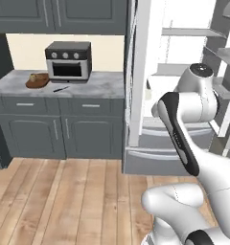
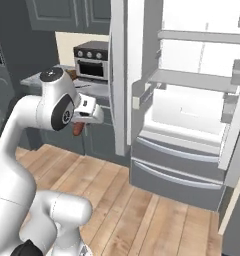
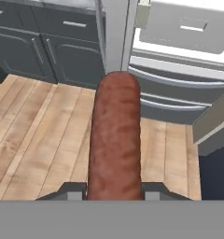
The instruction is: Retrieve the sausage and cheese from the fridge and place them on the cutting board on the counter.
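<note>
From the left base view, the counter (image 1: 95,86) is seen at the far left, with one toaster oven (image 1: 68,60) standing on it. Just to its left lies one cutting board (image 1: 37,80), with a pale lump that may be the cheese (image 1: 39,76) seemingly on it, too small to be told for sure. A thin dark utensil (image 1: 61,88) is laid near the board. On the right the fridge (image 1: 184,91) stands open, white inside, its grey shelves apparently bare.

From the right base view, the gripper (image 2: 80,123) is held out at the left, over the wooden floor (image 2: 142,200) and well apart from the fridge shelves. One sausage (image 2: 78,128) is seen hanging from it, reddish-brown, pointing downward.

In the hand view, the jaws are closed on the sausage (image 3: 115,140), which is pinched at its near end between the two fingertips (image 3: 69,190), with most of its length sticking out past them over the floor. Two freezer drawers are seen beyond.

The risk is judged to lie in that grip: so little of the sausage is held that it could be swung or slipped loose during the carry to the board and dropped on the floor. The open fridge door edge (image 3: 116,37) could also be clipped on the way across.
</note>
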